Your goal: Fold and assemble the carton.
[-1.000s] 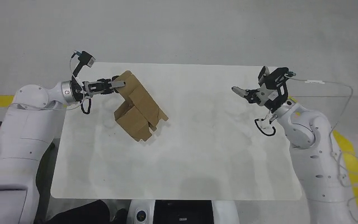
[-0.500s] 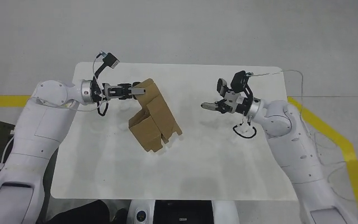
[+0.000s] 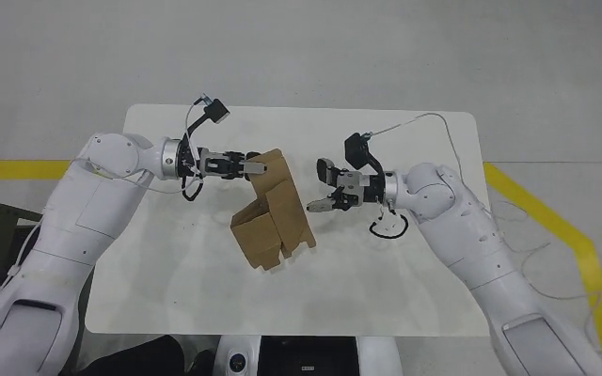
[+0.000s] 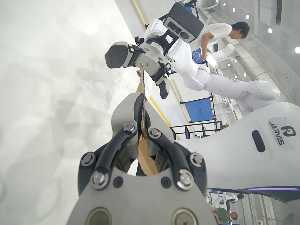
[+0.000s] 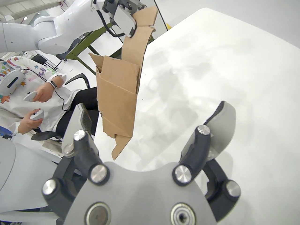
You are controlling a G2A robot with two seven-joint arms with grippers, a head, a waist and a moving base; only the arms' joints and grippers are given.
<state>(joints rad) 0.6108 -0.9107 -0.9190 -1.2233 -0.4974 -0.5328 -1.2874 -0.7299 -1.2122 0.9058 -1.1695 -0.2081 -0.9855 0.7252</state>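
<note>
A partly opened-out brown carton [image 3: 274, 212] hangs above the middle of the white table [image 3: 395, 291], its flaps loose at the lower end. My left gripper [image 3: 258, 165] is shut on the carton's upper flap; the left wrist view shows the cardboard edge [image 4: 142, 108] pinched between its pads. In the right wrist view the carton [image 5: 118, 90] hangs from that gripper [image 5: 127, 24], seen broad face on. My right gripper [image 3: 323, 188] stands open just right of the carton, level with its top, and holds nothing. Its two fingers [image 5: 222, 122] are spread wide, facing the carton.
A black cable loop [image 3: 386, 228] hangs under my right wrist. The table's near and right parts are bare white surface. A seated person with hand controllers [image 5: 35, 94] is off the table's edge, behind the carton in the right wrist view.
My left gripper has carried the carton right, toward the table's centre. My right arm has swung left from the table's right side and now stands close beside the carton.
</note>
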